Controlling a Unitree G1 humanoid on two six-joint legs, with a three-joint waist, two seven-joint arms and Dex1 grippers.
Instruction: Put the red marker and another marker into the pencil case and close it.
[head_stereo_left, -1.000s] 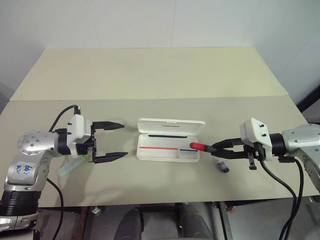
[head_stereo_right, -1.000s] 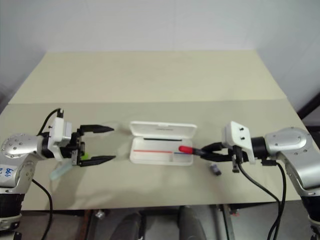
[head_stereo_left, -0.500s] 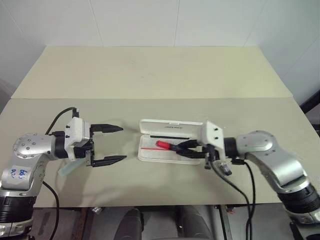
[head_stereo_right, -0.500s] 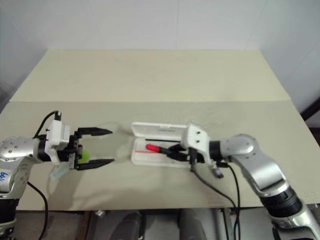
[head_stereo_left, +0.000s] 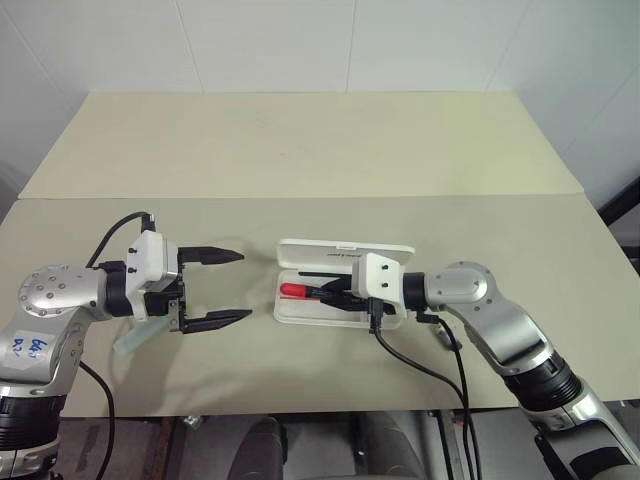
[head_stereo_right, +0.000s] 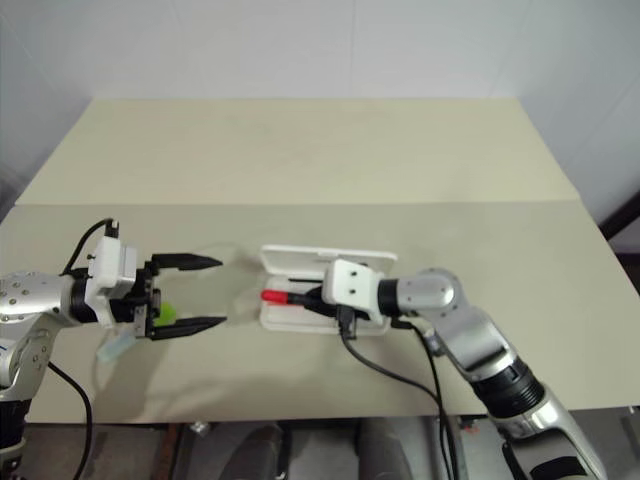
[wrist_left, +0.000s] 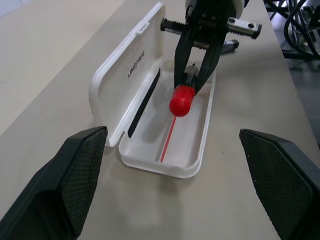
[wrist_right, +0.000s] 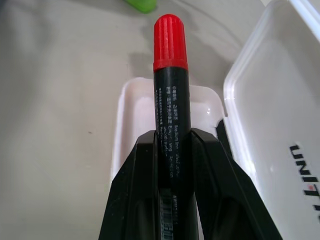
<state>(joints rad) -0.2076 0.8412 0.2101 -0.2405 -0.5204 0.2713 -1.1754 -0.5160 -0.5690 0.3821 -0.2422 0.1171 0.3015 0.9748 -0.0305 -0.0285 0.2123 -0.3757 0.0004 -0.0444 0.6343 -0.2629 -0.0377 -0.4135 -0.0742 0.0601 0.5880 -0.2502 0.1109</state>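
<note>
The right gripper (head_stereo_left: 338, 297) is clamped on the slim black red-capped marker (head_stereo_left: 300, 291), held over the open flat white plastic pencil case (head_stereo_left: 340, 252) near the beige surface's (head_stereo_left: 320, 150) front edge. The left gripper (head_stereo_left: 226, 287), fingers wide apart, hovers left of it, above the pale green-capped marker (head_stereo_right: 166, 311). A small dark object (head_stereo_left: 446, 335) lies right of the case.

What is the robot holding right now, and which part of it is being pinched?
The right gripper is shut on the red marker, pinching its black barrel toward the back end, red cap pointing outward over the open pencil case. The left gripper is open and empty.
</note>
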